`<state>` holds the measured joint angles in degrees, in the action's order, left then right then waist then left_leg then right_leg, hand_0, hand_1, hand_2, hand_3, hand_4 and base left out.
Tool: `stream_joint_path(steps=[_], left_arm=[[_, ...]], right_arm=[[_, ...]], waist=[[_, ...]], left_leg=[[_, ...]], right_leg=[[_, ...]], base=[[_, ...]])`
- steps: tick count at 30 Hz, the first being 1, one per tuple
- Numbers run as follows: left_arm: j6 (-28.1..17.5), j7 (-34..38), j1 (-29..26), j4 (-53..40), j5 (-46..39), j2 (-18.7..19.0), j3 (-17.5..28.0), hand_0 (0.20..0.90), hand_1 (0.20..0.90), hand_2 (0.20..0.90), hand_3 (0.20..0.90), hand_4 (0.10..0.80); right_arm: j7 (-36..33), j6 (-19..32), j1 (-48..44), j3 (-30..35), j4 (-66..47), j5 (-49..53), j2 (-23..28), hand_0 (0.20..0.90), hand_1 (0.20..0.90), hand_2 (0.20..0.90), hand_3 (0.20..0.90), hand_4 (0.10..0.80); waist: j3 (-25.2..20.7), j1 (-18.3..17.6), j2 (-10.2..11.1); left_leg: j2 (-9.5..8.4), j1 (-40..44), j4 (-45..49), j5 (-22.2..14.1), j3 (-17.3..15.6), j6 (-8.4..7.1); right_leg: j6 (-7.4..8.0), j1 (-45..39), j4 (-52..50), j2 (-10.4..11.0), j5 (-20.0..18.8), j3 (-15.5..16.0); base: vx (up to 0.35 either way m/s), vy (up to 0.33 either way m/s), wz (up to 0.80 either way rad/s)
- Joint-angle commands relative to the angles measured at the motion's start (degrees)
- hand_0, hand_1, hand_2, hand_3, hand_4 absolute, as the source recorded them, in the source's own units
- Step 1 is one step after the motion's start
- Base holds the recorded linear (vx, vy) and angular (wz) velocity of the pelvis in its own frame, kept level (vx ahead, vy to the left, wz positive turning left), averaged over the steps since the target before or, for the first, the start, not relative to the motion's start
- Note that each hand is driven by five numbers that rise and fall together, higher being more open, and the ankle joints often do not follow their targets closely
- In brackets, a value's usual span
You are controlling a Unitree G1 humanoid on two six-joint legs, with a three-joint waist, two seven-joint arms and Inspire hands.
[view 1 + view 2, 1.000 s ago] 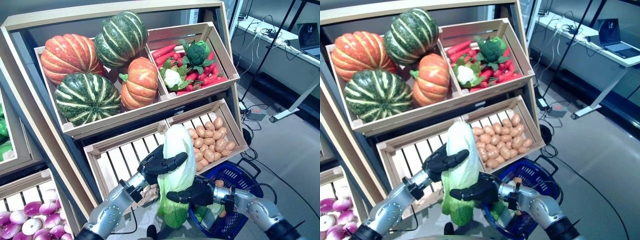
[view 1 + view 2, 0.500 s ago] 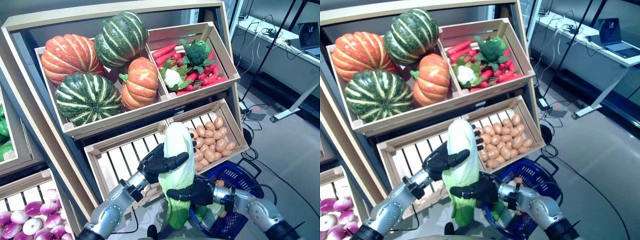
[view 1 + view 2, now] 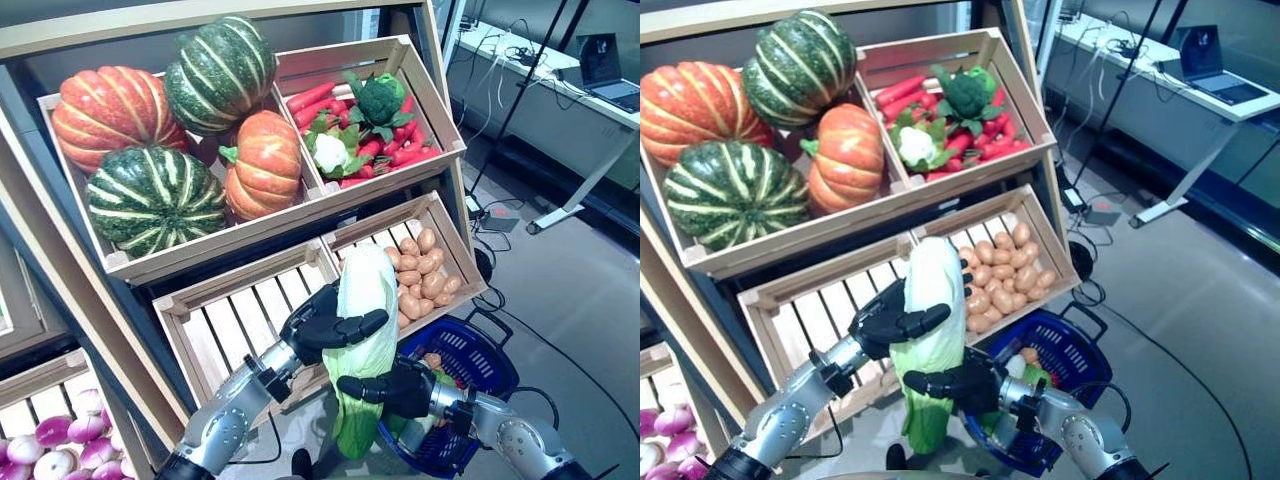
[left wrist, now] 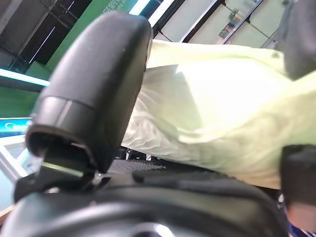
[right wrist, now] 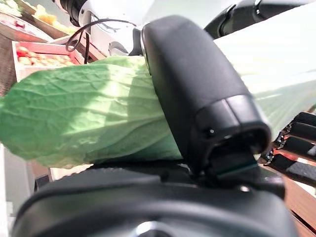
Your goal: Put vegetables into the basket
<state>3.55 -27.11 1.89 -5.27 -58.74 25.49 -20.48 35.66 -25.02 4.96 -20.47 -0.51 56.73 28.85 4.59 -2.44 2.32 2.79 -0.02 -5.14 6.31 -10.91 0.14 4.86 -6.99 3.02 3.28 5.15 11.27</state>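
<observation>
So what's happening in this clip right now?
The robot holds a napa cabbage upright in both hands in front of the vegetable crates: the left hand is open around its pale upper part, the right hand grips its green lower part. The blue basket sits on the floor to the right, already holding some vegetables; the cabbage is not yet in it.

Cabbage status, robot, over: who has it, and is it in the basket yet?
Left hand open, right hand shut on cabbage. Cabbage upright, beside blue basket, not in. Path looks clear.
</observation>
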Motion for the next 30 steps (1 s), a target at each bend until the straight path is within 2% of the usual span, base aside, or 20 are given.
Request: stream_joint_path(steps=[1,5,13,18,27,30], left_arm=[[-4.96,-2.71,-2.6,-5.31,0.06,0.33,7.91,0.9,0.9,0.9,0.9,0.8],[-6.44,-1.7,-1.49,-4.91,1.97,0.87,10.13,0.9,0.9,0.9,0.9,0.8],[-8.96,0.63,0.51,-4.87,5.47,3.1,16.11,0.9,0.9,0.9,0.9,0.8],[-11.27,3.9,1.64,-3.93,7.84,4.96,22.72,0.9,0.9,0.9,0.9,0.8],[-14.56,9.33,1.96,-4.41,14.62,4.97,28.8,0.9,0.9,0.9,0.9,0.8],[-18.66,12.12,0.39,-3.79,15.36,5.66,30.37,0.9,0.9,0.9,0.9,0.8]], right_arm=[[-5.4,12.42,-1.71,16.77,1.63,9.31,0.84,0.3,0.3,0.3,0.3,0.4],[-6.46,14.29,0.16,20.41,3.18,9.06,0.7,0.3,0.3,0.3,0.3,0.4],[-8.3,14.51,4.49,26.95,7.67,9.24,0.64,0.3,0.3,0.3,0.3,0.4],[-8.44,15.67,5.63,30.81,13.52,11.79,-1.73,0.3,0.3,0.3,0.3,0.4],[-11.7,17.71,4.69,31.94,20.17,12.91,-4.61,0.3,0.3,0.3,0.3,0.4],[-14.87,20.86,1.74,31.39,23.39,15.98,-4.76,0.3,0.3,0.3,0.3,0.4]], waist=[[-1.27,-0.18,0.3],[-1.1,-0.61,0.28],[-0.53,-1.19,0.42],[-0.13,-1.15,0.3],[1.49,-0.1,-0.35],[4.55,0.6,-0.98]], left_leg=[[2.56,4.81,0.14,-6.78,-0.44,-2.11],[2.58,4.69,0.14,-6.8,-0.82,-2.06],[2.63,4.33,0.14,-6.86,-1.3,-2.17],[2.56,4.34,0.16,-6.78,-1.66,-2.31],[2.26,2.8,0.28,-6.49,-0.3,-2.53],[2.55,-0.74,2.1,-6.07,0.52,-2.66]], right_leg=[[1.74,2.97,1.53,1.69,-6.76,-0.45],[1.7,3.16,1.48,1.62,-6.64,-0.57],[1.58,3.58,1.54,1.42,-6.56,-0.88],[1.42,3.7,1.49,1.33,-6.31,-1.03],[0.86,4.81,-0.16,0.91,-4.89,-0.4],[-0.1,8.73,-5.32,0.3,-2.6,-0.2]], base=[[-0.006,-0.004,-0.08],[-0.001,-0.001,-0.01],[0.0,0.0,0.0],[0.02,-0.019,-0.03],[0.01,-0.036,0.01],[-0.153,-0.082,0.04]])
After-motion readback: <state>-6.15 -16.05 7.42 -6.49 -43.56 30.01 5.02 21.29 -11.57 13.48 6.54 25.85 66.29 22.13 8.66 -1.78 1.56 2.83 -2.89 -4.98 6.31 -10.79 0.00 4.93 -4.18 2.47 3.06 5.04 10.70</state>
